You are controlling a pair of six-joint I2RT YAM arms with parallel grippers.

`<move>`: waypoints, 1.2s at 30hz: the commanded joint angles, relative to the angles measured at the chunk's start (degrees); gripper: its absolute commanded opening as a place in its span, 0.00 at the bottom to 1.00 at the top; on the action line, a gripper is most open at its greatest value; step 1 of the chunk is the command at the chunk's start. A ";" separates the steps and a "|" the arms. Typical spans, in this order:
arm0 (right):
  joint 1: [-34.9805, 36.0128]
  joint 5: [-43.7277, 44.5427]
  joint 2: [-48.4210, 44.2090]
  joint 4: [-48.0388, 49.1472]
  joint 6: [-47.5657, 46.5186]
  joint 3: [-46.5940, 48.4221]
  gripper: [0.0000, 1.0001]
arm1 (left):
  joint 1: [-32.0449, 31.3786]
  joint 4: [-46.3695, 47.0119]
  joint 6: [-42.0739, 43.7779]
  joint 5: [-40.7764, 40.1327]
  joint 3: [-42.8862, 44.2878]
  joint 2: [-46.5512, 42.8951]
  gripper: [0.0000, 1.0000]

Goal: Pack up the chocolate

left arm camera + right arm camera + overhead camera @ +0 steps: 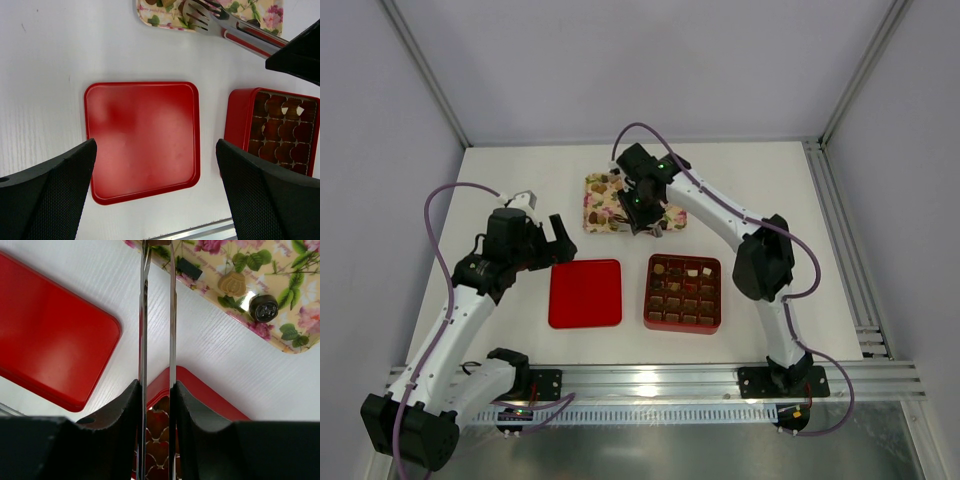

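White counter (520,190) inside grey walls. At the back, a flowery tray (600,215) with loose chocolate (232,284) on it: a tan piece, a round dark piece (263,307), more beside them. Nearer the arms, a red box (682,327) with a brown grid inside, and a few pieces sitting in its top cells. Hard to tell the number of full cells below those. Just left of the box, lying flat, a red lid (585,293).

Squeezed tight in the right claw (156,407): a pair of metal tongs (240,31), both tong arms pressed close together. Tong tips down over the flowery tray. Cannot tell about any piece caught between the tips. Spread wide with nothing in it, the left claw (155,145), hovering above the red lid.

Step in hand, by the look of it: picking one piece off the tray with the tongs. Next, probably: lift gently, carry across to the box, line up over an empty cell, then let the tongs spring open. Careful not to squash the piece or drop it on the way. Lid on last, likely a job for the left claw.
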 commanded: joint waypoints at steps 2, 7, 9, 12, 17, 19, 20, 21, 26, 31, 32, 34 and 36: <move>-0.89 0.55 -6.60 2.86 0.71 -1.99 0.34 | 0.30 0.47 0.24 -0.02 1.49 -0.06 1.00; -1.42 0.02 -8.10 3.40 1.33 -2.70 0.34 | 0.30 0.47 0.24 -0.11 1.40 -0.06 1.00; -1.59 0.02 -8.63 3.31 1.33 -2.87 0.34 | 0.30 0.47 0.24 -0.02 1.40 -0.06 1.00; -2.03 0.02 -9.77 3.49 1.68 -3.31 0.33 | 0.30 0.47 0.24 0.07 1.40 -0.06 1.00; -2.56 0.02 -13.89 3.31 2.39 -5.59 0.33 | 0.30 0.56 0.24 0.33 1.40 -0.32 1.00; -2.91 0.02 -15.74 3.31 2.82 -7.53 0.33 | 0.30 0.56 0.32 0.42 1.49 -0.32 1.00; -2.91 0.11 -16.97 3.05 3.00 -8.32 0.33 | 0.30 0.47 0.32 0.51 1.49 -0.24 1.00; -3.26 0.37 -19.24 3.05 3.18 -9.98 0.33 | 0.30 0.56 0.32 0.51 1.49 -0.32 1.00; -3.70 1.51 -27.95 2.35 5.11 -17.36 0.33 | 0.39 0.74 0.32 1.12 1.57 -0.59 1.00; -3.88 4.65 -40.93 1.03 7.57 -28.96 0.33 | 0.39 0.83 0.24 1.65 1.48 -0.67 1.00; -3.97 5.11 -42.89 0.77 8.70 -30.72 0.33 | 0.39 0.83 0.24 1.74 1.49 -0.67 1.00; -4.14 5.82 -48.67 -1.16 9.76 -35.29 0.33 | 0.39 0.91 0.24 2.09 1.49 -0.59 1.00; -4.23 7.05 -52.64 -2.57 11.70 -39.60 0.33 | 0.39 0.91 0.24 2.35 1.49 -0.67 1.00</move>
